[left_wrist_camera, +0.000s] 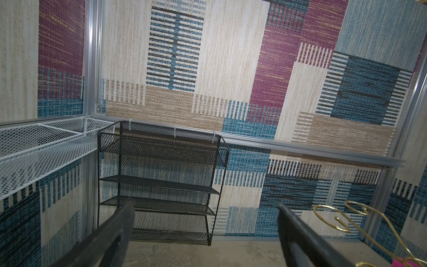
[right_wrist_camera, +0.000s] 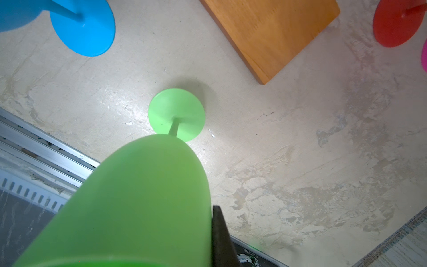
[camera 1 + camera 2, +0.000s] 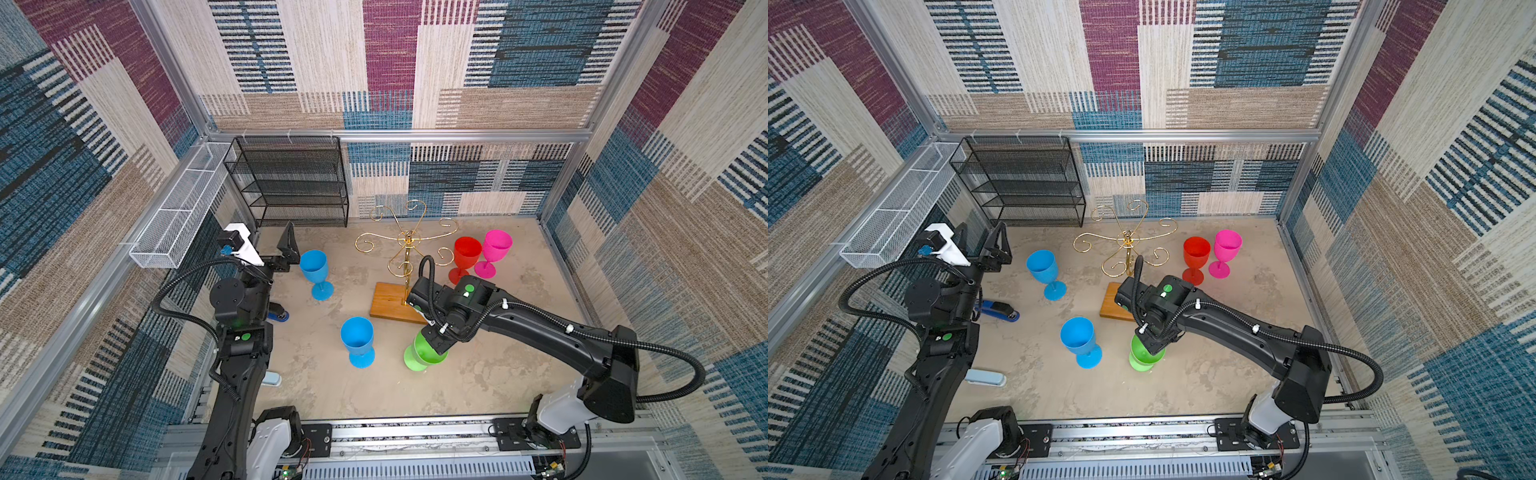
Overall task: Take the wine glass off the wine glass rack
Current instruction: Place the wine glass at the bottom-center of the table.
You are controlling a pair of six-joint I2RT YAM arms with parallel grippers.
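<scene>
Near the table's (image 3: pixel 498 374) front edge, well apart from the bare rack (image 3: pixel 409 241), the green glass (image 3: pixel 422 353) hangs tilted from the right gripper (image 3: pixel 434 340), which is clamped on its rim. I cannot tell whether its foot touches down. The left gripper (image 3: pixel 980 245) idles wide open; setting down seems in hand, so next lower gently, release, and withdraw upward.

The right gripper (image 3: pixel 1152 345) covers the rim of the green wine glass (image 3: pixel 1142 359), at six o'clock from the wine glass rack (image 3: pixel 1128 239); red glass (image 3: pixel 1196 257) and pink glass (image 3: pixel 1225 251) stand at its three o'clock
</scene>
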